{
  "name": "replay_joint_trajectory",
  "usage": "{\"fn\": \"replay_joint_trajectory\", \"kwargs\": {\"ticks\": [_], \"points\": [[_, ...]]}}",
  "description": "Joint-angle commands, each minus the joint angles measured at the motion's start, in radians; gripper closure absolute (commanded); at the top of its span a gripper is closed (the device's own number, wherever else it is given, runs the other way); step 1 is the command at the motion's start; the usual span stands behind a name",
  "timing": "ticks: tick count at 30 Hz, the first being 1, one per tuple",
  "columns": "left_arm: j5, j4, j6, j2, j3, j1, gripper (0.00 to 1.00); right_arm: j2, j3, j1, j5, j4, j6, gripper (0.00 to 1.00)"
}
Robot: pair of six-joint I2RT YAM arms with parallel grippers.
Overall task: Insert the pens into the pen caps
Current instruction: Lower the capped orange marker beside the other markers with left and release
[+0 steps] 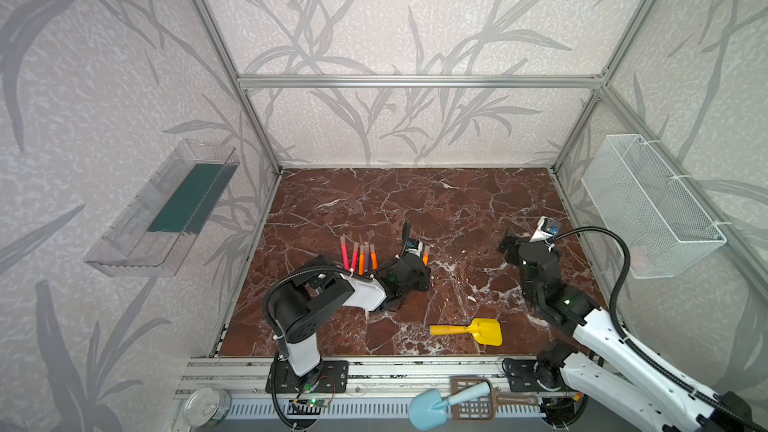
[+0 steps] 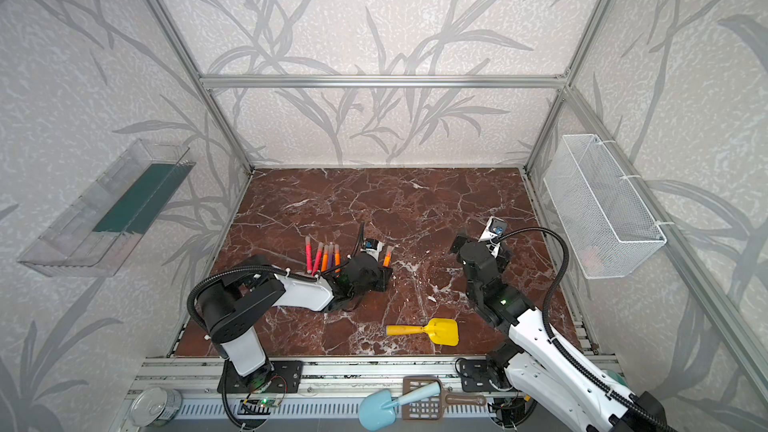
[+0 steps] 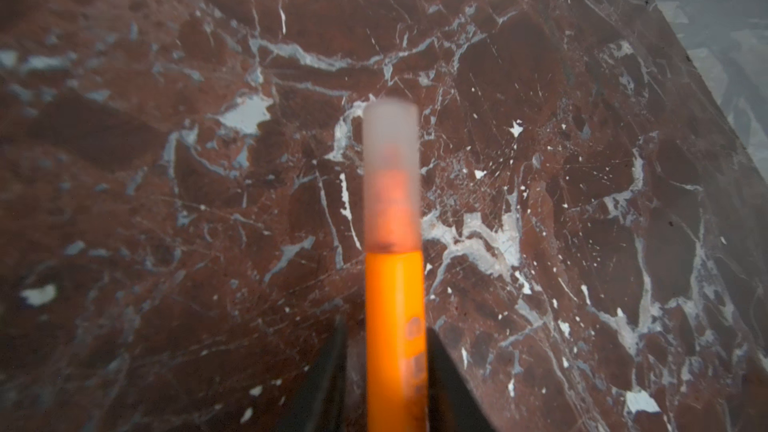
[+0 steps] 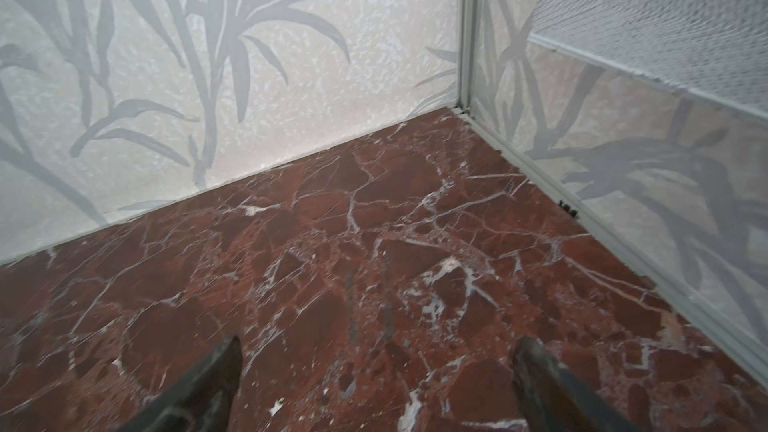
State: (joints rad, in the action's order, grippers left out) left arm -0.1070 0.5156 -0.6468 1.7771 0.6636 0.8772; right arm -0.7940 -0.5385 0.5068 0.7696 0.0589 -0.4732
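An orange pen (image 3: pixel 395 326) with a translucent pen cap (image 3: pixel 390 139) pushed over its tip lies between the jaws of my left gripper (image 3: pixel 385 326). One finger touches its barrel and a gap shows on the other side, so the jaws stand slightly open. In both top views this pen (image 1: pixel 425 255) (image 2: pixel 387 258) pokes out past the left gripper (image 1: pixel 422 265). To its left several capped pens (image 1: pixel 360 257) (image 2: pixel 324 257), pink, orange and purple, lie side by side on the marble table (image 1: pixel 436 201). My right gripper (image 1: pixel 524 239) (image 4: pixel 379 344) hovers wide open and empty at the right.
A yellow toy shovel (image 1: pixel 478 330) lies near the table's front edge. A white mesh basket (image 1: pixel 648 201) hangs on the right wall and a clear tray (image 1: pixel 166 209) on the left wall. A blue scoop (image 1: pixel 432 407), a brown scoop and a tin sit on the front rail.
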Motion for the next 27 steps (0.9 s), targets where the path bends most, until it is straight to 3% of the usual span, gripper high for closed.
{"fn": "replay_joint_trajectory", "kwargs": {"ticks": [1,5,8,11,14,17,20,22,24,25,27], "points": [[-0.1,-0.18,0.01,0.005,-0.009,0.003,0.41,-0.054,0.036,-0.085,-0.017,-0.12,0.16,0.01],[-0.103,-0.268,0.075,-0.095,0.023,0.004,0.2,-0.186,0.09,-0.143,-0.002,-0.255,0.267,0.01],[-0.155,-0.377,0.112,-0.225,0.052,0.003,0.17,-0.315,0.12,-0.181,-0.002,-0.365,0.319,0.01],[-0.329,-0.486,0.137,-0.377,0.074,-0.003,0.17,-0.495,0.137,-0.21,-0.063,-0.559,0.371,0.01],[-0.597,-0.488,0.227,-0.5,0.064,-0.06,0.0,-0.603,0.162,-0.215,-0.142,-0.829,0.497,0.01],[-0.618,-0.295,0.447,-0.569,-0.01,-0.232,0.0,-0.617,0.209,-0.27,-0.324,-0.922,0.555,0.01],[-0.656,-0.184,0.566,-0.528,-0.06,-0.447,0.0,-0.757,0.28,-0.324,-0.458,-1.237,0.548,0.01],[-0.568,-0.173,0.575,-0.458,-0.07,-0.618,0.0,-0.828,0.246,-0.317,-0.464,-1.249,0.576,0.01],[-0.504,-0.135,0.541,-0.389,-0.092,-0.746,0.0,-0.774,0.187,-0.312,-0.451,-1.045,0.555,0.01],[-0.477,-0.111,0.503,-0.362,-0.103,-0.788,0.0,-0.748,0.152,-0.315,-0.458,-0.938,0.546,0.01],[-0.381,0.027,0.507,-0.306,-0.134,-0.843,0.0,-0.754,0.164,-0.329,-0.475,-0.98,0.539,0.01]]}}
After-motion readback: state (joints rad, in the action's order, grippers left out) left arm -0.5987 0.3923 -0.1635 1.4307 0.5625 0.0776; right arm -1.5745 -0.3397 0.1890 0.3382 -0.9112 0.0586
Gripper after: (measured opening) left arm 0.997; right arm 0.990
